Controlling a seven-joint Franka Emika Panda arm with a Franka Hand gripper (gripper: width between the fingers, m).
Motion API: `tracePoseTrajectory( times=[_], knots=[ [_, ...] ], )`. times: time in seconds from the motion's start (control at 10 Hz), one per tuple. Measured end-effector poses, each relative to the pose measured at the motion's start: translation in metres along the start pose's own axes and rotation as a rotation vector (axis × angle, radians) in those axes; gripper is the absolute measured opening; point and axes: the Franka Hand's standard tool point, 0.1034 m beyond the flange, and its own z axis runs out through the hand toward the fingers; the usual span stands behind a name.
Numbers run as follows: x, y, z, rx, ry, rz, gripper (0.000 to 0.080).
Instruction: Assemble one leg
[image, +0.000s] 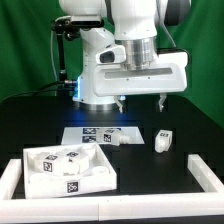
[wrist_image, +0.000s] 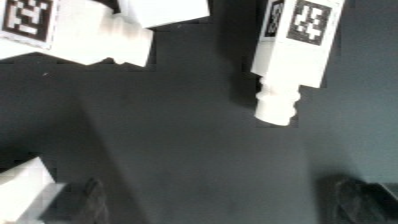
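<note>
A leg (image: 163, 140), a stubby white block with a square tag, lies on the black table at the exterior view's right. In the wrist view it (wrist_image: 290, 55) lies with its narrow peg end toward the fingers. My gripper (image: 141, 101) hangs open and empty above the table, higher than the leg and slightly to its left in the exterior view. In the wrist view the gripper (wrist_image: 217, 205) shows only two dark fingertips (wrist_image: 80, 200) wide apart, with nothing between them. A second leg (image: 113, 141) lies on the marker board (image: 92, 132); it also shows in the wrist view (wrist_image: 107, 35).
The large white square panel (image: 95, 180) lies at the exterior view's lower left with tagged white pieces on it. White rail pieces lie at the left edge (image: 9, 180) and at the right (image: 203, 170). The robot base (image: 95, 85) stands behind.
</note>
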Motion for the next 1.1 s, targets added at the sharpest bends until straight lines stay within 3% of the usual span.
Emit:
tracePoseTrajectory(
  times=[0.2,0.4,0.6,0.7,0.8,1.1],
  knots=[
    [0.001,0.011,0.007,-0.008,-0.009,-0.076,0.0649],
    [0.01,0.046,0.0,-0.011,0.002,-0.232,0.0649],
    [0.011,0.071,-0.003,-0.026,0.018,-0.357,0.0649],
    [0.012,0.077,0.0,-0.032,0.034,-0.397,0.0649],
    [0.01,0.073,0.0,-0.008,0.023,-0.365,0.0649],
    [0.01,0.074,0.0,-0.007,0.023,-0.359,0.0649]
  ],
)
